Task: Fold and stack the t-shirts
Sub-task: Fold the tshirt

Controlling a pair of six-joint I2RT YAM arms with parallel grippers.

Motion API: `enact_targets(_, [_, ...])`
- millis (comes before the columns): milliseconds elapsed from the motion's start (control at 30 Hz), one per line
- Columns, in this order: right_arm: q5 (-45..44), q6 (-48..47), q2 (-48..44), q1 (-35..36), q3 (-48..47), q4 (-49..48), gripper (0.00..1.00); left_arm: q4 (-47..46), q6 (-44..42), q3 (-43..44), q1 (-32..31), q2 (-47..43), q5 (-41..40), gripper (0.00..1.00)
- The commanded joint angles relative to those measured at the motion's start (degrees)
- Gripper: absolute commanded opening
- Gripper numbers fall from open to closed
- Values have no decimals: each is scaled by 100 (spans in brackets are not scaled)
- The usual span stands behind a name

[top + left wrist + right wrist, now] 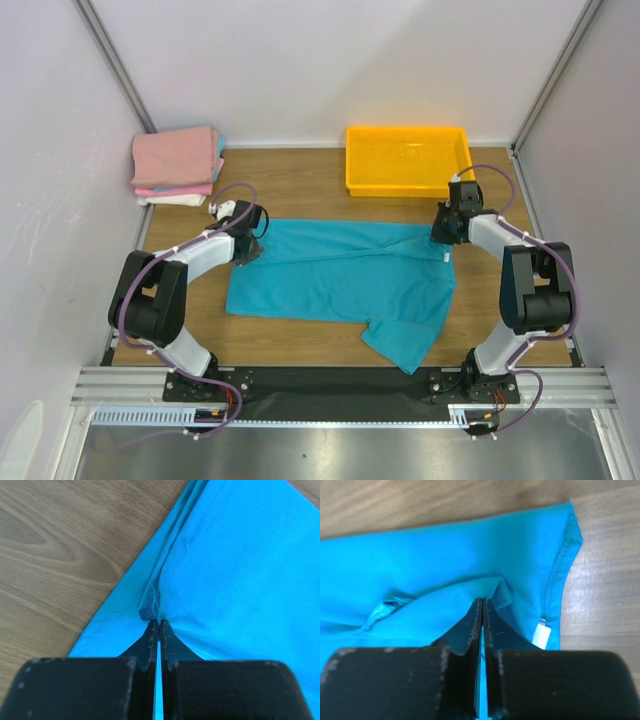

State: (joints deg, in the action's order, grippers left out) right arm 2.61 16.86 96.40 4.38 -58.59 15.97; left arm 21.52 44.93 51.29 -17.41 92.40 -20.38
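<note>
A teal t-shirt [340, 280] lies spread on the wooden table, one sleeve hanging toward the front edge. My left gripper [248, 250] is shut on the shirt's left edge; in the left wrist view [159, 622] its jaws pinch a bunched fold of the teal fabric [240, 570]. My right gripper [443, 238] is shut on the shirt's right upper corner; in the right wrist view [482, 602] its jaws pinch the fabric [420, 565] beside a white tag [541, 634]. A stack of folded shirts [177, 165], pink on top, lies at the back left.
A yellow tray [408, 160] stands at the back right, just behind my right gripper. White walls enclose the table on three sides. Bare wood [300, 190] shows between the stack and the tray.
</note>
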Motion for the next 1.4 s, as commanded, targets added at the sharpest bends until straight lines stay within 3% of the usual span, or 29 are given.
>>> enact_targets(0, [29, -16, -376, 28, 93, 161, 0, -113, -98, 127, -17, -64, -106, 0])
enact_targets(333, [652, -131, -1412, 98, 910, 424, 1, -157, -318, 206, -17, 15, -45, 0])
enact_targets(400, [758, -148, -1553, 107, 1094, 618, 10, -183, -327, 180, -17, 6, -45, 0])
enact_targets(533, [653, -192, -1843, 54, 1166, 1004, 39, -148, -371, 180, -17, -29, -54, 0])
enact_targets(667, [757, -131, -1941, -200, 736, 1102, 49, -122, -450, 180, -17, -134, -124, 0])
enact_targets(967, [1355, 28, -949, -245, -319, 75, 55, -157, -458, 75, -17, -205, -142, 0])
enact_targets(1233, [1786, -763, 325, 615, -680, -77, 61, -209, -502, -22, -17, -275, -133, 0])
enact_targets(1367, [1778, -580, 581, 687, -935, 73, 61, -192, -520, -57, -17, -328, -142, 0])
